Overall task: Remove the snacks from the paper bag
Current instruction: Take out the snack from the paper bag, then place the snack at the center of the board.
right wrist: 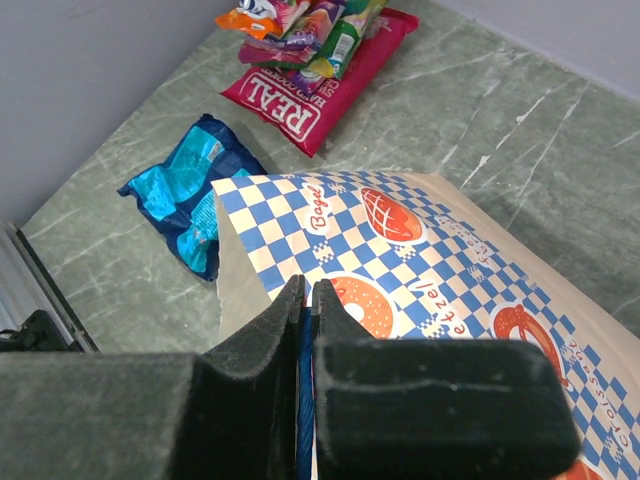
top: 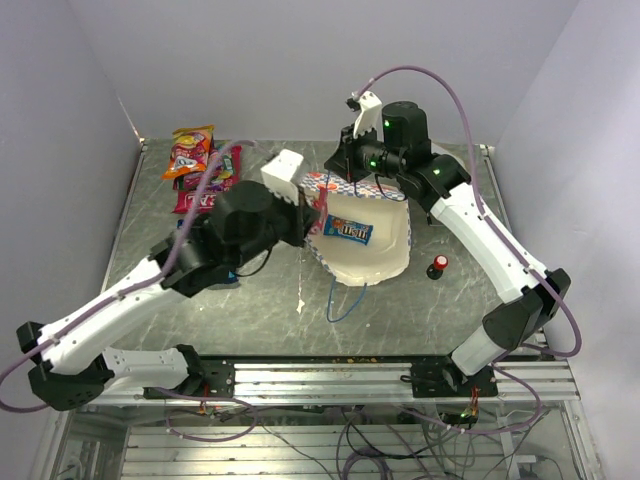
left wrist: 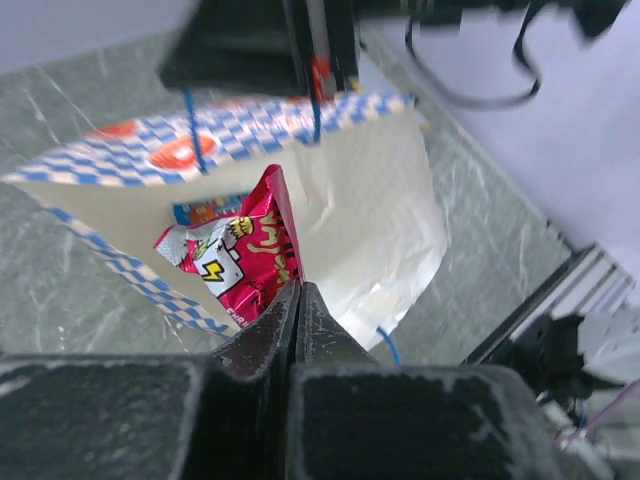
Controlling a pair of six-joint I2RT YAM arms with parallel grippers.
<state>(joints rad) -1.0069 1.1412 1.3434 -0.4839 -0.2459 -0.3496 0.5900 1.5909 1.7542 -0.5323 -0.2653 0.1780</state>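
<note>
Your left tool (left wrist: 300, 292) is pinched shut on one red packet (left wrist: 250, 262) at the mouth of the bag (left wrist: 385, 225); your right tool (right wrist: 305, 292) is clamped on one blue cord (right wrist: 303, 400); one blue packet (top: 347, 232) lies inside; on the worktop (right wrist: 480, 130) sit one "REAL" packet (right wrist: 300, 100), one blue candy bag (right wrist: 185, 190) and a bright pile (right wrist: 300, 25) too overlapped to count.

We see a table (top: 250, 310) with a grey-green marbled top filling the middle of the top view. Plain pale lilac walls (top: 300, 60) close it in at 9, 12 and 3 o'clock. At 6 o'clock a ribbed aluminium rail (top: 330, 375) runs along the near edge, and below it we make out loose cables (top: 380, 445). The light is soft and even.
</note>
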